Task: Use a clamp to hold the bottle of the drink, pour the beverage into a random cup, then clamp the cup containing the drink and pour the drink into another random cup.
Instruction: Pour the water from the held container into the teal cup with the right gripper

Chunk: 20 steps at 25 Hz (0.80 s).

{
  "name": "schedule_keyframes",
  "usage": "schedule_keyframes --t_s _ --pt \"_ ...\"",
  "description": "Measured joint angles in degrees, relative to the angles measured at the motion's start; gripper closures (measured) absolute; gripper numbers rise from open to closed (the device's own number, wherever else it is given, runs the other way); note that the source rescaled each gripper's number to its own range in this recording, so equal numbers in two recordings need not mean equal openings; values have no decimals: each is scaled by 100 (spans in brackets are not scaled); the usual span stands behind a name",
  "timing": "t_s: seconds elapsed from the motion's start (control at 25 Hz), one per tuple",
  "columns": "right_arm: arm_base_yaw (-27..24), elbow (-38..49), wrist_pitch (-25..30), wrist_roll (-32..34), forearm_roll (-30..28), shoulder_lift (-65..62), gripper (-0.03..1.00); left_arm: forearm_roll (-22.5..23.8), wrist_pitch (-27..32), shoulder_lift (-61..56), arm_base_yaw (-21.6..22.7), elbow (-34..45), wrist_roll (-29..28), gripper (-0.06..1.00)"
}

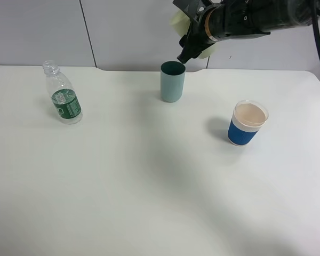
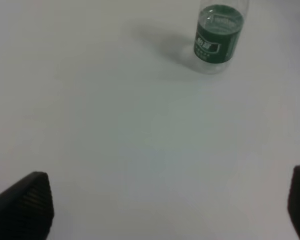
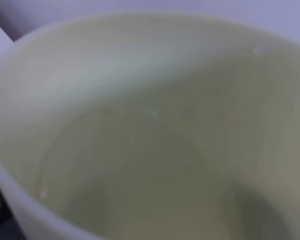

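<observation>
**Tumbler held near teal cup**

Above the white table [image 1: 149, 186], open along its near side, the right gripper [image 1: 188, 50] grips the pale tumbler [image 1: 177, 22], mostly hidden behind the arm [image 1: 245, 18], by the far teal cup [image 1: 172, 82]. The bottle [image 1: 64, 98] stands far left. The left gripper [image 2: 167, 205], cut off, gapes empty.

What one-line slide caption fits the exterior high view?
Right tool holds the pale yellow-green tumbler raised beside the teal cup; bottle and blue-sleeved cup stand apart on the table.
</observation>
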Motion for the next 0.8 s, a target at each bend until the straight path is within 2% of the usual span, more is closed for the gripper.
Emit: schedule_keyframes --t_s 0.8 --pt "11 -28 530 -792 -546 48 96 0 0 0 0 0 0 7"
